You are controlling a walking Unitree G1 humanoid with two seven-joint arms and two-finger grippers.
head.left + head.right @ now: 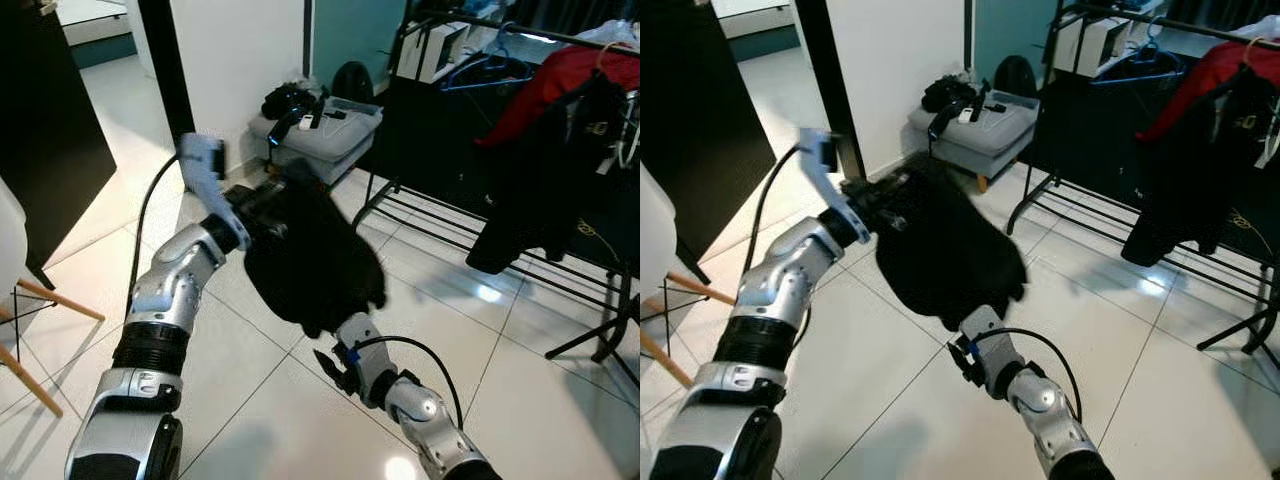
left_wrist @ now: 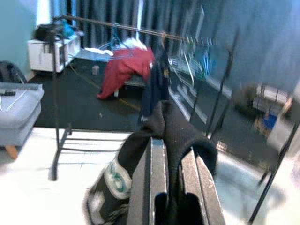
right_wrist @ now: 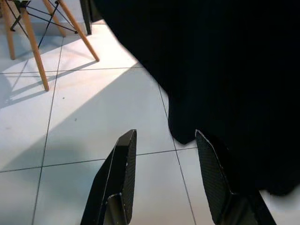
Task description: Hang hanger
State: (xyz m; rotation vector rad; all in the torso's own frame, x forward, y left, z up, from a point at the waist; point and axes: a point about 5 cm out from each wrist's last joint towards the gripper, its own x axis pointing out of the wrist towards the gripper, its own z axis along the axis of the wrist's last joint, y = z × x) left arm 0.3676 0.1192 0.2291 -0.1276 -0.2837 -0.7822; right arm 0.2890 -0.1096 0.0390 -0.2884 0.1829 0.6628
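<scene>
Left gripper (image 2: 172, 187) clamped on dark, limp black fabric garment (image 1: 315, 265), held above white tiled floor (image 1: 480, 350). Right gripper (image 3: 166, 178) spread apart just beneath its hem. Hanger possibly inside, hidden. Black metal clothes rack (image 1: 560, 40) well apart.

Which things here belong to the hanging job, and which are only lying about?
For the job:
- black garment, clamped in the left gripper
- clothes rail
- right gripper, open below the garment

Lying about:
- grey stool with black items on it
- red garment
- blue hanger
- wooden chair legs
</scene>
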